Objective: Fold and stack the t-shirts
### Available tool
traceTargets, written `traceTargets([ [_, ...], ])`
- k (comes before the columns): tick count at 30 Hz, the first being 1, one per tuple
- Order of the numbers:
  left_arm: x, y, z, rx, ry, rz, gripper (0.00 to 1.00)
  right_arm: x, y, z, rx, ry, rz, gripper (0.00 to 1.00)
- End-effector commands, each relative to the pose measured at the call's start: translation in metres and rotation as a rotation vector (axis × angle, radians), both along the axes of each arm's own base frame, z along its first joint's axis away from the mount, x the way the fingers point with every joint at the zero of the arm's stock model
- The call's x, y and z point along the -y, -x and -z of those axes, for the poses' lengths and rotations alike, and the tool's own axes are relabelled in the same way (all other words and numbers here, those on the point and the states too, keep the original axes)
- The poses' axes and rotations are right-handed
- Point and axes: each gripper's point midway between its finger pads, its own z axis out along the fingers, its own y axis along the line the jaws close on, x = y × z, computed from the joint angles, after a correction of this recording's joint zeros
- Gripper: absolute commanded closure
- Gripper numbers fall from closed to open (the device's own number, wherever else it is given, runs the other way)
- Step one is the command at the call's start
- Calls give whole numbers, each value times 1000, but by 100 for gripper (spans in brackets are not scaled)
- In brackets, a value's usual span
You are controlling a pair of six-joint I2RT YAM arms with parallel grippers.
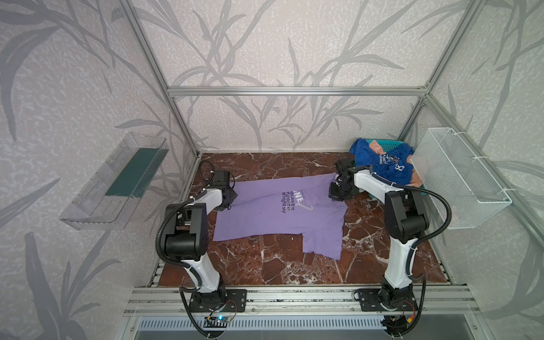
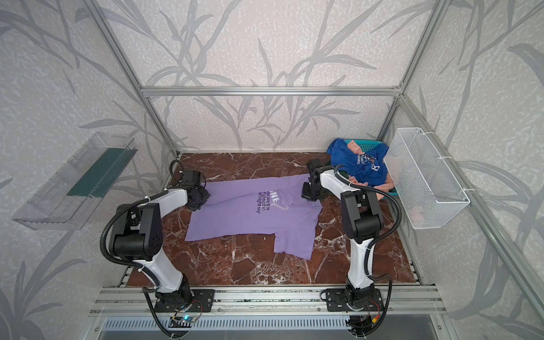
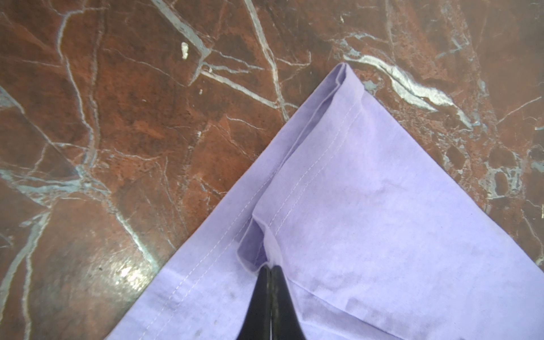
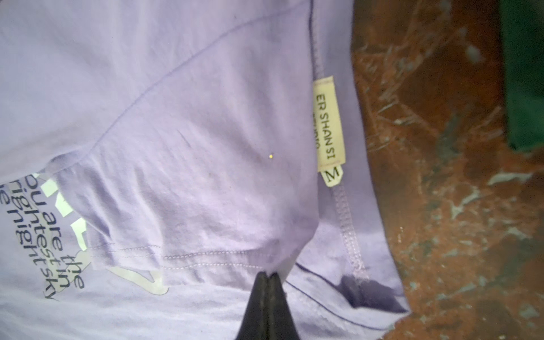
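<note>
Lavender shirt [image 1: 265, 217], centre of frame: dark-purple lettering, white print; cream label [image 4: 328, 123] with dark letters.
Blue shirt [image 1: 385, 169], right of frame: white print.
Peach shirt [image 1: 376, 146]: plain.
Basket [image 1: 392, 142]: teal.
Table [image 1: 294, 265]: red-brown marble, white veins.
Walls [image 1: 265, 44]: pale grey, leaf pattern.

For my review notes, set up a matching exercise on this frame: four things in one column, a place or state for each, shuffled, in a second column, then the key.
Things:
1. purple t-shirt
2. blue t-shirt
3. white wire basket
4. left gripper

Places or states:
A. hangs at the right side wall
B. shut on a pinch of lavender hem
C. spread out on the marble table
D. heaped on the teal basket at the back right

Pairs: 1-C, 2-D, 3-A, 4-B.
</note>
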Motion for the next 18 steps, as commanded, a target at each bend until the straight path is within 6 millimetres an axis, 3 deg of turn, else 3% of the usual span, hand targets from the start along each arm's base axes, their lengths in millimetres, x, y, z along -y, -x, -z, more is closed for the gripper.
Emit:
traceTargets([
  [1, -4, -5, -15, 35, -7, -9, 100, 4, -8, -21, 45, 20, 7, 100],
  [9, -3, -31, -36, 116, 3, -7, 100, 3, -38, -46, 122, 48, -9, 100],
  [18, -1, -94, -65, 237, 22, 23, 100, 0, -102, -85, 256, 117, -60, 100],
])
